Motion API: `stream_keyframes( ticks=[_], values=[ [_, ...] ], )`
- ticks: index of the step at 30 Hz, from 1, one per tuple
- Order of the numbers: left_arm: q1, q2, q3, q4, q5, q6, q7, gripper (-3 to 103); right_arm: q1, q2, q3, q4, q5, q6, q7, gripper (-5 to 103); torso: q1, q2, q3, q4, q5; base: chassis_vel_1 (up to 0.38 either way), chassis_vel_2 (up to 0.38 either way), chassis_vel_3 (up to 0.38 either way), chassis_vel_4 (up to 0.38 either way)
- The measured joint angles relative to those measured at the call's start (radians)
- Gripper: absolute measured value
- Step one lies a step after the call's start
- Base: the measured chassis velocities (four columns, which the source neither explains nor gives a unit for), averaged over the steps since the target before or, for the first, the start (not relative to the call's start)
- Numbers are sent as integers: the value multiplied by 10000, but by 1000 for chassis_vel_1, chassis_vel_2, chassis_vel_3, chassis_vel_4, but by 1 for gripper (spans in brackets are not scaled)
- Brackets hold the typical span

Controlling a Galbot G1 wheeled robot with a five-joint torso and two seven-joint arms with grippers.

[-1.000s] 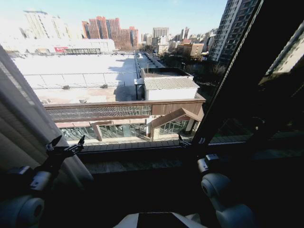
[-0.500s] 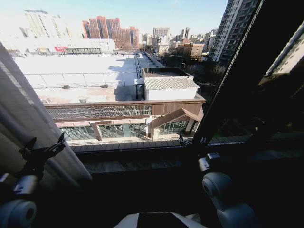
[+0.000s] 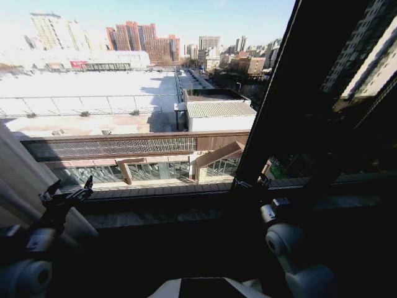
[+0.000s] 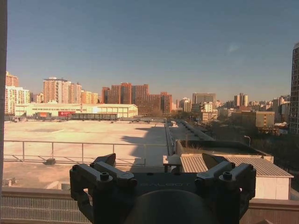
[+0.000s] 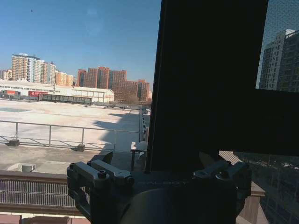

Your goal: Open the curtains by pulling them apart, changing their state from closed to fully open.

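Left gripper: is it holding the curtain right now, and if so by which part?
Nothing is held. The left gripper is open, its jaws spread in front of the curtain edge, with no fabric between them.

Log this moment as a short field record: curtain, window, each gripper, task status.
curtain: one cream panel bunched at the far left of the head view
window: glass uncovered onto rooftops; black frame post right of centre
left gripper: open, low on the left, in front of the panel's edge, holding nothing
right gripper: by the foot of the frame post near the sill
task status: curtains look pulled apart
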Motion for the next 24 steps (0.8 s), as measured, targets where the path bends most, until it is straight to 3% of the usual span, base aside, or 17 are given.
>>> stream_keyframes(
  ticks=[6,24],
  values=[
    [180,-36,257,47,188,0,337,100,-64,9,20,22,7,-5,0,100,0,0,0,2,-1,-361,-354,355,361],
    [77,73,210,288,259,-12,399,100,-45,-25,-5,-14,19,-47,10,100,0,0,0,2,-3,-351,-355,353,363]
  ],
)
